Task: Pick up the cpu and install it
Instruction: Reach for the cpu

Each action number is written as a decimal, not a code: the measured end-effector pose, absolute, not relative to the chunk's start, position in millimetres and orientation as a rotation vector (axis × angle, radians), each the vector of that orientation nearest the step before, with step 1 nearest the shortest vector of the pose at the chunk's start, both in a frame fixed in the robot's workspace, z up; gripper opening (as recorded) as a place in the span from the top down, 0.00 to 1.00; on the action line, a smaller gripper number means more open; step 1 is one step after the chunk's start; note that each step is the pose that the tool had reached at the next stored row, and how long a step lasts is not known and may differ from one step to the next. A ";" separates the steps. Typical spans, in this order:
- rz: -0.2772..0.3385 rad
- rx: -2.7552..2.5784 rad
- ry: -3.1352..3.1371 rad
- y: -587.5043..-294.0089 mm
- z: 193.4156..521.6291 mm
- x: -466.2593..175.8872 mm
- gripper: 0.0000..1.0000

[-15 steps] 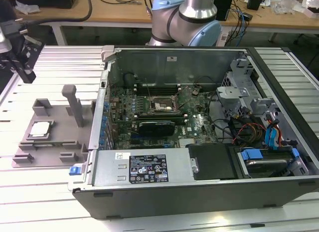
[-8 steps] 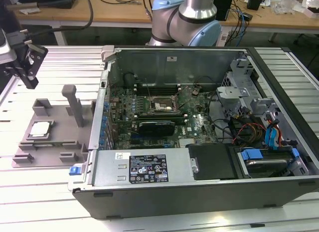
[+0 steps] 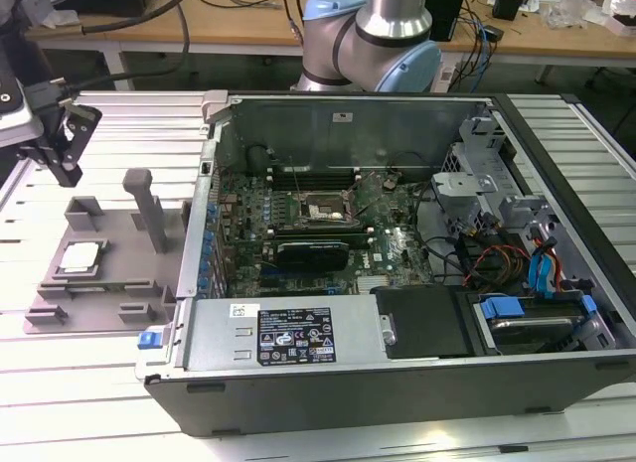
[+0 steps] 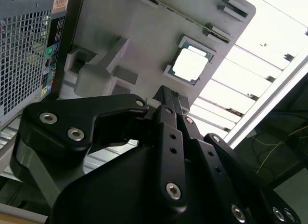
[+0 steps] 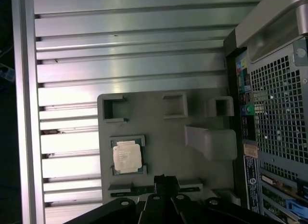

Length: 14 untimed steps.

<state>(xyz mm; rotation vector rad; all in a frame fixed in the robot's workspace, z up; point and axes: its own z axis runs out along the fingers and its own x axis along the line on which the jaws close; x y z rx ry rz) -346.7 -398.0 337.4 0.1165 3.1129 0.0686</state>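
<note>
The cpu (image 3: pixel 81 258) is a small square chip with a shiny silver top. It lies flat in a recess of the grey fixture plate (image 3: pixel 119 233) on the exterior view's left, outside the computer case. It appears in both wrist views too, cpu (image 4: pixel 190 65) and cpu (image 5: pixel 127 155). My black gripper (image 3: pixel 70 172) hangs above the fixture's far left corner, apart from the chip. Its fingers (image 5: pixel 164 181) are pressed together with nothing between them, and so they look in the second wrist view, fingers (image 4: pixel 168 96). The open black socket (image 3: pixel 323 212) sits on the motherboard inside the case.
The open computer case (image 3: pixel 397 353) lies on its side on the slatted aluminium table (image 3: pixel 99 383). A grey upright post (image 3: pixel 149 209) and small brackets rise from the fixture near the chip. Cables, drive bays and a black card crowd the case around the socket.
</note>
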 end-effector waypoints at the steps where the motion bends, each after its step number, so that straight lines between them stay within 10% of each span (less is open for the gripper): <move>1: 0.069 0.116 3.113 -397.9 336.1 -346.7 0.89; 14: 0.068 0.116 3.113 -391.6 320.8 -346.8 0.89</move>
